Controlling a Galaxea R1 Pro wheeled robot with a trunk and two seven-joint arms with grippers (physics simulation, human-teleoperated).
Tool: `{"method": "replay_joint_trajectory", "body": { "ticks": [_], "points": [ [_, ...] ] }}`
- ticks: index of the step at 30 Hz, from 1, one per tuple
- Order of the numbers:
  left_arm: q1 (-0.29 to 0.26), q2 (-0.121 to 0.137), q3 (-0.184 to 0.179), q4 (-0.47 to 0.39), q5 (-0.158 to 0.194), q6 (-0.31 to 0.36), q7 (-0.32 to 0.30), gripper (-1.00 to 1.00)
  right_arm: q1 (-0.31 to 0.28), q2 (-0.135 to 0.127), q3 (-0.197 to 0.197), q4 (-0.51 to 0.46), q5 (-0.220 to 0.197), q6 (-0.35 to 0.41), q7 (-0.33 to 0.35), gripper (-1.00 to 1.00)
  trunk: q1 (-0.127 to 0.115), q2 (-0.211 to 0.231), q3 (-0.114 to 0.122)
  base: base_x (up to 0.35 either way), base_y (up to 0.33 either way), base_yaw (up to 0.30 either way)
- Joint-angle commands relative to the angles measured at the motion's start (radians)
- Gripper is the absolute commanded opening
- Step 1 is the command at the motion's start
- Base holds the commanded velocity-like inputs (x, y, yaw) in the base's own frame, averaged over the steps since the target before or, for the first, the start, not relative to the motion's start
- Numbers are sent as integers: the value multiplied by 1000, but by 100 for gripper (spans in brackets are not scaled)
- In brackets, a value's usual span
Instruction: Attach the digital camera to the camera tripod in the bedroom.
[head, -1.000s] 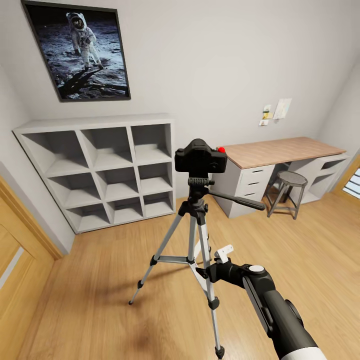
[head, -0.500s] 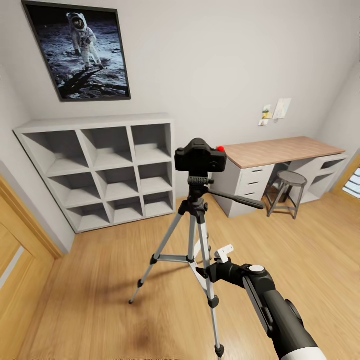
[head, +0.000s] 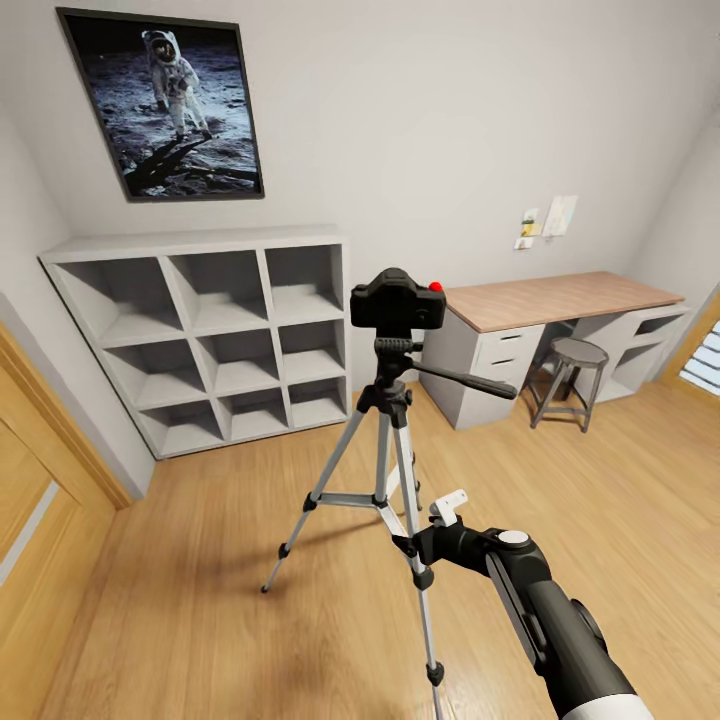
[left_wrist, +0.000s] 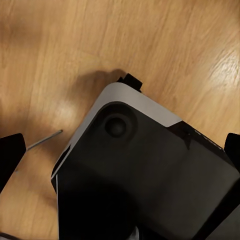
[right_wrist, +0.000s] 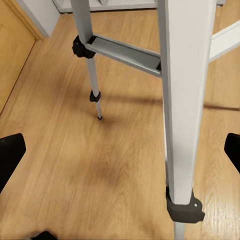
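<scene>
The digital camera (head: 397, 302), black with a red mark on top, sits on the head of the camera tripod (head: 385, 440), which stands on the bedroom's plank floor. The tripod's black pan handle (head: 470, 380) points right. My right gripper (head: 428, 520) hangs low beside the tripod's near leg, open and holding nothing. In the right wrist view that silver leg (right_wrist: 182, 90) stands close in front of the open right gripper (right_wrist: 120, 155), its black fingertips (right_wrist: 10, 155) far apart. The left gripper (left_wrist: 120, 150) is open too, above my own base (left_wrist: 150, 170).
A grey-white cube shelf (head: 215, 340) stands against the back wall under an astronaut poster (head: 170, 105). A wood-topped desk (head: 560, 300) with drawers and a round stool (head: 565, 380) are at the right. A wooden door (head: 40, 500) is at the left.
The whole head view has shifted slightly, so the camera has moved; the tripod and digital camera look a little farther off. My right arm keeps its pose.
</scene>
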Motion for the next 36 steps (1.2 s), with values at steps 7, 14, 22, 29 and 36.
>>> {"method": "replay_joint_trajectory", "body": {
  "ticks": [7, 14, 22, 29, 36],
  "points": [
    [-1, 0, -8, 0, 7, 1, 3, 100, -1, 0, 0, -1, 8, 3, 7, 100, 1, -2, -2, -7, 0, 0],
    [-1, 0, -8, -1, 6, 1, 3, 100, -1, -1, 0, -2, 10, 2, 7, 100, 1, -2, -2, 0, 0, 0],
    [-1, -1, -9, -2, 6, 1, 3, 100, -1, -6, -1, -1, 9, 2, 6, 100, 1, -2, -2, -170, 0, 0],
    [-1, -1, -9, -2, 2, 1, 3, 100, -1, -7, -1, -1, 9, 2, 6, 100, 1, -2, -2, -53, 0, 0],
    [-1, -14, -9, -2, 1, 1, 4, 100, -1, -7, -1, 2, 7, 2, 6, 100, 1, -2, -2, -116, -24, 0]
  ]
}}
